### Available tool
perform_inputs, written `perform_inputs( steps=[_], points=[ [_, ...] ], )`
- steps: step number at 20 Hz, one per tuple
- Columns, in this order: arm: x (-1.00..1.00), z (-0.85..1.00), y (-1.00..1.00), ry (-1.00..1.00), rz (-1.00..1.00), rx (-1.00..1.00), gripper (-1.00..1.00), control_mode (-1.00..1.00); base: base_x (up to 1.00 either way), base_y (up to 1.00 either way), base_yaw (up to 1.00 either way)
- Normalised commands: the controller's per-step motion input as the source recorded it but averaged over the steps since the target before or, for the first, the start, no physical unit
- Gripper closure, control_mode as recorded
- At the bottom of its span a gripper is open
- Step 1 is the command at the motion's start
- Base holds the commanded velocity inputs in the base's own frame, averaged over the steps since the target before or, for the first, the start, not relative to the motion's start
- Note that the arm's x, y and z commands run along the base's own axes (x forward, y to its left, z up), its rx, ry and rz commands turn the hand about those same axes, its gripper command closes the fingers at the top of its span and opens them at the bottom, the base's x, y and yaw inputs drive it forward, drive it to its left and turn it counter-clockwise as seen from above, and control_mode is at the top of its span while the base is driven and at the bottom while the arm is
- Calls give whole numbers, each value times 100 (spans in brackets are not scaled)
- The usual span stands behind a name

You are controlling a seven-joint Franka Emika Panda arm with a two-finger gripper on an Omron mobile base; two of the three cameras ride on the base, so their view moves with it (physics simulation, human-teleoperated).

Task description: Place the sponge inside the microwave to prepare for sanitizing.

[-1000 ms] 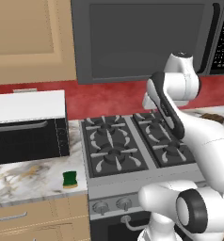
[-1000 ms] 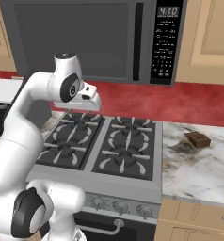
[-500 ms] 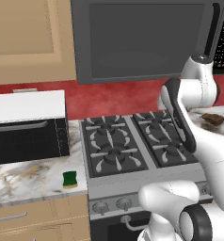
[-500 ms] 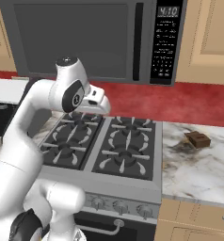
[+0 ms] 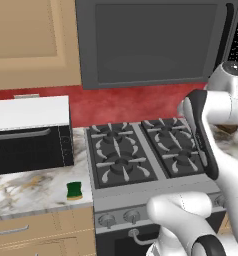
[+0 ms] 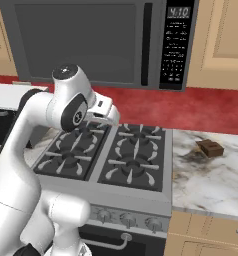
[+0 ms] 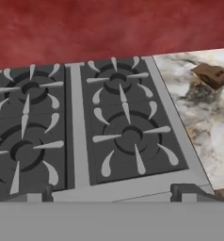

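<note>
Nearest to us in the hand view, the gripper (image 7: 111,190) shows as two dark fingertips (image 7: 184,190) set wide apart with nothing between them, so we record it as spread and holding nothing; their lower parts are hidden behind the grey band of the gripper's own body. In the right base view the hand end (image 6: 105,111) is partly hidden behind the arm's own joint, and we cannot read the fingers there.

The sponge (image 5: 74,190) lies green side up on the marble counter (image 5: 31,187), near its front edge and just left of the stove (image 5: 141,155); bare counter surrounds it; it sits well apart from the arm, which stands over the stove's right side.

Beyond the fingertips the hand view gives the stove's four burners and, on the right counter, a small brown object (image 7: 212,75); the right base view shows the same brown object (image 6: 209,148) on marble, well right of the stove.

Farther back on the left counter sits the white-topped black oven box (image 5: 28,132), cut off at the frame's left edge.

Farthest, above the stove, hangs the microwave (image 6: 91,42); its door is closed, handle (image 6: 147,45) upright beside the button panel (image 6: 176,45); the interior is hidden; the top is cropped.
</note>
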Motion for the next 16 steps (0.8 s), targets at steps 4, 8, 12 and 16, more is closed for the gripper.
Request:
perform_inputs(
  steps=[4,8,12,16],
  points=[
    [-4,28,-39,-10,0,0,-100,-100,0,0,0],
    [-9,47,-39,-13,0,0,-100,-100,0,0,0],
    [-1,3,-28,0,0,9,-100,-100,0,0,0],
    [-17,44,-37,-6,-3,2,-100,-100,0,0,0]
  ],
)
